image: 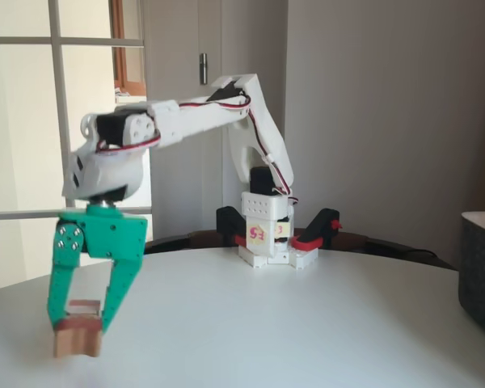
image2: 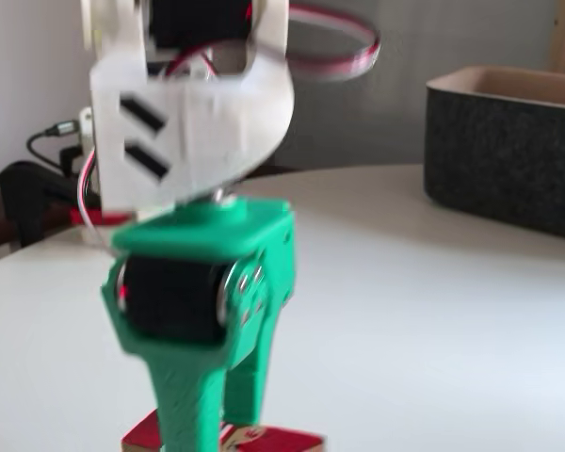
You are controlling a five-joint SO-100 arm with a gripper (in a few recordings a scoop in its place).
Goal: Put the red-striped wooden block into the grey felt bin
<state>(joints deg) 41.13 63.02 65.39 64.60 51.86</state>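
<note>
Green two-finger gripper (image: 79,317) at lower left of a fixed view, fingers clenched on the small tan red-striped wooden block (image: 77,333) resting on the white bench (image: 307,323). Dark grey felt bin (image: 481,271) sits well apart at right edge. Lift straight before swinging, clear the rim

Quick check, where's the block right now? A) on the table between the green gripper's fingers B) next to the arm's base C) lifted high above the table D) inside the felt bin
A: the red-striped wooden block sits on the white table with the green gripper straddling it, far across from the grey felt bin.
</note>
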